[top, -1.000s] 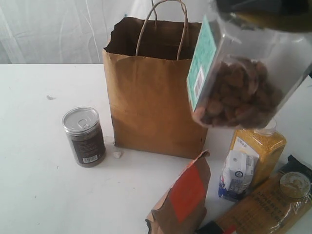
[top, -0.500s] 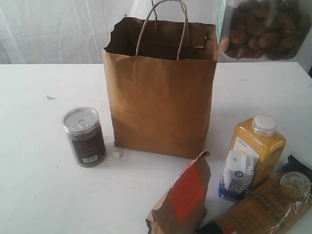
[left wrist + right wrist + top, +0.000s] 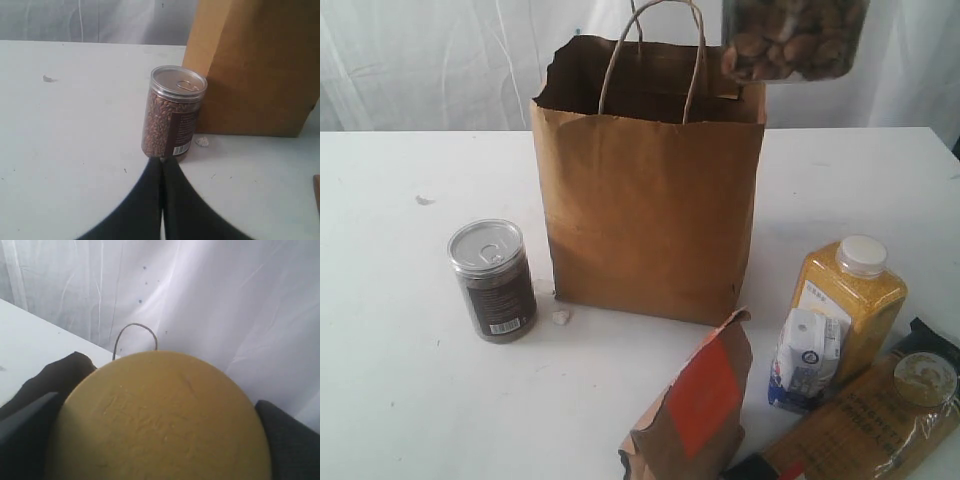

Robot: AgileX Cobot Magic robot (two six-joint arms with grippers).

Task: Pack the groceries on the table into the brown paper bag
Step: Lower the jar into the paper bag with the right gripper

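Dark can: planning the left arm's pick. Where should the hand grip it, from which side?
The dark can stands upright with the brown paper bag close beside it, so probably grip its round wall mid-height, coming level from the bag-free side.

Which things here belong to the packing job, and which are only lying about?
Job: brown paper bag, clear jar, dark can, brown pouch, small carton, yellow bottle, spaghetti packet.
Lying about: white crumb, grey scuff.

One brown paper bag (image 3: 650, 210), one dark can (image 3: 493, 280), one clear jar (image 3: 790, 40), one brown pouch (image 3: 695, 400), one small carton (image 3: 807, 358), one yellow bottle (image 3: 850, 300), one spaghetti packet (image 3: 865, 425).
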